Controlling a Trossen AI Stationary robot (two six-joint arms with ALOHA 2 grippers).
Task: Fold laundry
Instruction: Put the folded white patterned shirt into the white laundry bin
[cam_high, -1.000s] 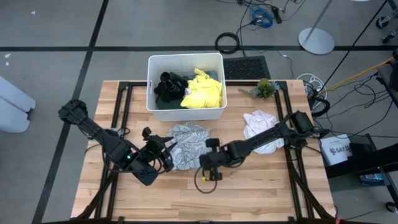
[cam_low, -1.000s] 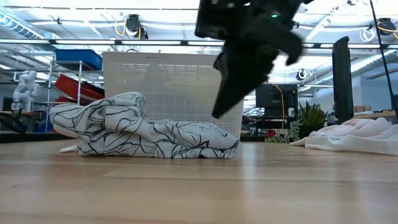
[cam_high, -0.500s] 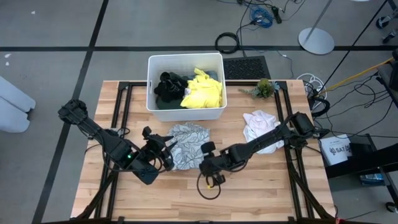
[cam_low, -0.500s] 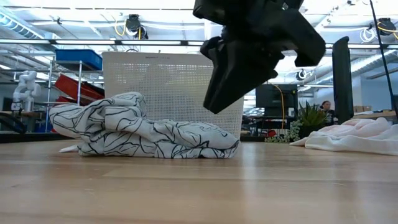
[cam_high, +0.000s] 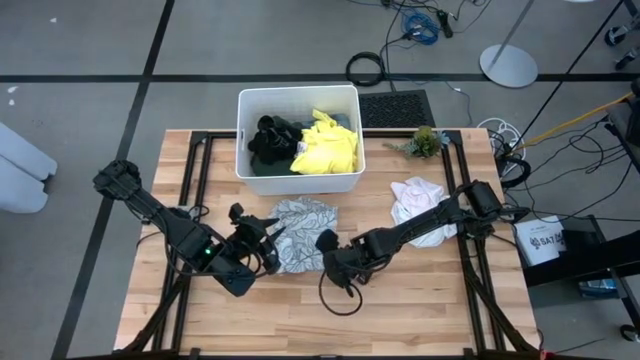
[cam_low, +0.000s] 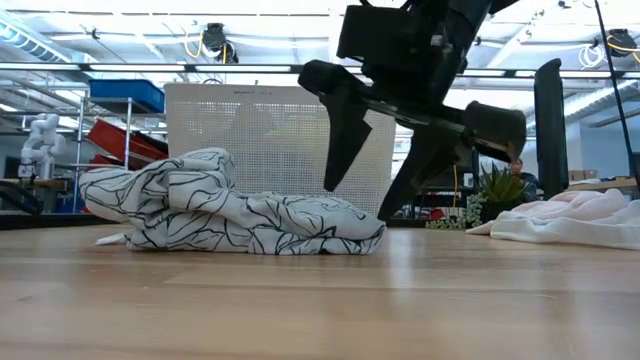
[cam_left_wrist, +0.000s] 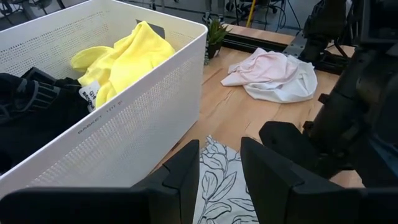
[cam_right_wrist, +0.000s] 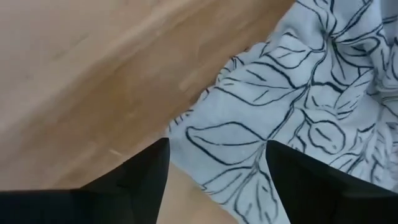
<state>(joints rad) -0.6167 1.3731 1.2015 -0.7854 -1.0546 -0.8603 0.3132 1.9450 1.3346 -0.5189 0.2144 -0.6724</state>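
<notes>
— Patterned white garment (cam_high: 300, 232)?
— Crumpled on worktop (cam_high: 420, 300), centre frame, just left of right hand (cam_high: 333, 258).
— Right hand?
— Fingers spread, gripping nothing.
— Left hand (cam_high: 262, 250)?
— Partly parted over garment's left edge.

The right gripper (cam_low: 388, 185), clamped shut a second ago, now spreads its dark fingers wide and sits closer to the crumpled white cloth garment with grey leaf pattern (cam_low: 230, 215), above the wooden table's (cam_high: 420, 300) middle.
</notes>
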